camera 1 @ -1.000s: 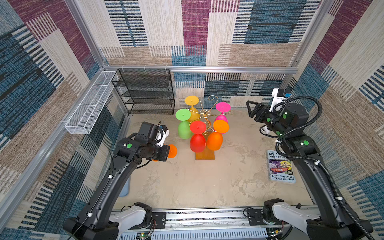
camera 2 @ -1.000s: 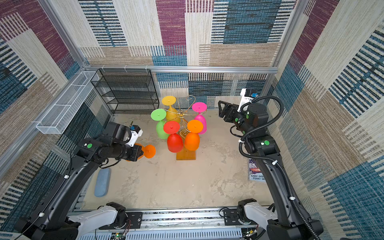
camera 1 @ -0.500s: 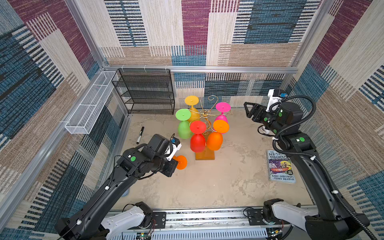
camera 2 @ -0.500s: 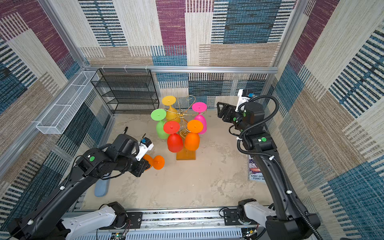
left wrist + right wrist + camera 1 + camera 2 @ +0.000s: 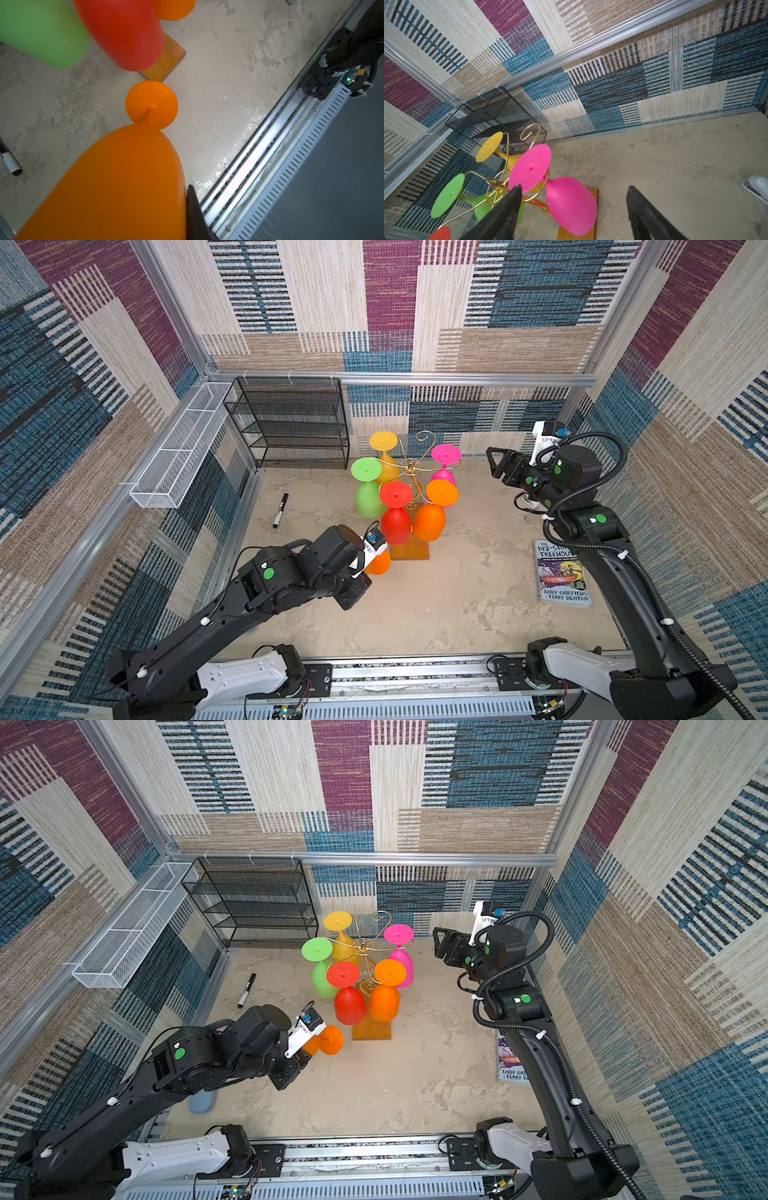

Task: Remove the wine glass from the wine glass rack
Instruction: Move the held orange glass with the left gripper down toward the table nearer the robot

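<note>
The wine glass rack (image 5: 410,466) is a gold wire tree on an orange-brown wooden base (image 5: 409,551) at mid table. Hanging bowl-down on it are yellow (image 5: 384,441), green (image 5: 366,469), red (image 5: 395,494), orange (image 5: 441,492) and pink (image 5: 446,454) glasses. A second orange wine glass (image 5: 331,1040) is off the rack, lying sideways in my left gripper (image 5: 309,1048), which is shut on its bowl (image 5: 124,187). Its foot (image 5: 151,105) points at the base corner. My right gripper (image 5: 574,188) stands open to the right of the rack, facing the pink glass (image 5: 571,205), apart from it.
A black mesh shelf unit (image 5: 291,423) stands at the back left, with a white wire basket (image 5: 178,448) on the left wall. A black marker (image 5: 280,510) lies left of the rack. A book (image 5: 559,572) lies at the right. A blue object (image 5: 202,1101) lies under my left arm.
My left arm has carried the orange glass rightward and toward the front, ending beside the rack's base. The right gripper has barely moved and stays open.
</note>
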{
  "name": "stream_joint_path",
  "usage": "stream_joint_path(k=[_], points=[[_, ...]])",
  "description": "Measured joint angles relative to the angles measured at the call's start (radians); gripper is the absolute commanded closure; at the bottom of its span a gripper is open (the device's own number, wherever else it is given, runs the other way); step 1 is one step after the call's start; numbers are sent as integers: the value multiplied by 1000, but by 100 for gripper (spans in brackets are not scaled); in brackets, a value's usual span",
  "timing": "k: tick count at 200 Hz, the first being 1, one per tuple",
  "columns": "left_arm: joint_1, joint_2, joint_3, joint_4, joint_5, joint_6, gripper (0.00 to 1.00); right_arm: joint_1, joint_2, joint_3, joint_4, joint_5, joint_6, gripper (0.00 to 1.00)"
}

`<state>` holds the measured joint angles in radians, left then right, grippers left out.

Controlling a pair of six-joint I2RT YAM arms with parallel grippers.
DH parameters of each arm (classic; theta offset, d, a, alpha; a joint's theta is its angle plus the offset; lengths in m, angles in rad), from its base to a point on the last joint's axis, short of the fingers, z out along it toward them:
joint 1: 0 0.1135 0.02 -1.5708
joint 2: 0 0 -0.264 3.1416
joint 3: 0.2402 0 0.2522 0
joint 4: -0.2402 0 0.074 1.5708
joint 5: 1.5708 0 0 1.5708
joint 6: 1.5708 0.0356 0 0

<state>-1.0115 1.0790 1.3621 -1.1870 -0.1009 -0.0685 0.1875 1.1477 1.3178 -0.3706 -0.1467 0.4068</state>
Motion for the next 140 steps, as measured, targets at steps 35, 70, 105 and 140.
stream_joint_path(k=[35, 70, 105, 140], points=[[-150, 108, 13, 0, -21, 40, 100, -3, -8, -24, 0, 0, 0, 20], [-194, 193, 70, -8, -24, 98, 100, -8, -6, -36, 0, -3, 0, 20], [-204, 332, 130, -47, -19, 165, 100, -10, -3, -49, 8, -11, 0, 20], [-203, 453, 170, -71, 3, 232, 100, -14, -8, -63, 13, -11, -3, 20]])
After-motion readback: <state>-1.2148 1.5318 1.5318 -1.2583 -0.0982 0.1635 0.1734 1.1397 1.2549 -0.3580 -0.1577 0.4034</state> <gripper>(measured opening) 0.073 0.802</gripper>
